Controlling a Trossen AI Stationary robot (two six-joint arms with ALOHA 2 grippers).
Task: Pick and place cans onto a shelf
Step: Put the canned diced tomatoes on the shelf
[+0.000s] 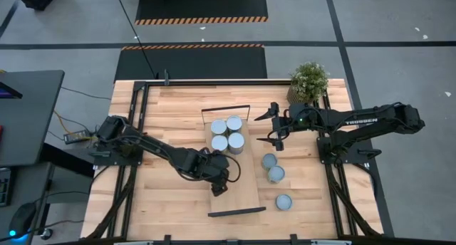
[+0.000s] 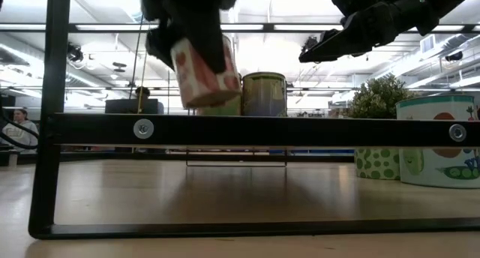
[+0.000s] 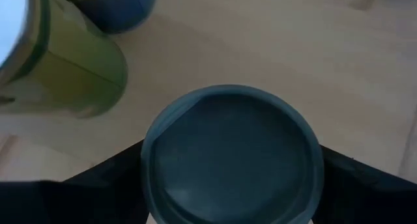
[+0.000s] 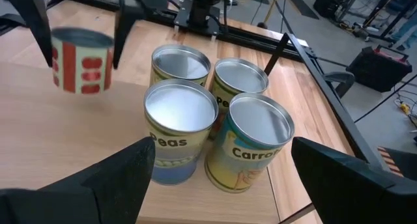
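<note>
Red-and-white labelled can gripped in the left end effector just above the shelf, near four upright cans clustered at its far end, right end effector spread and unloaded beside them, three cans on the plank surface.

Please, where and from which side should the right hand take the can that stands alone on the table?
Grip the lone can by its round side wall, from above. It stands upright, apart from the other two table cans, so there is room on both sides.
</note>
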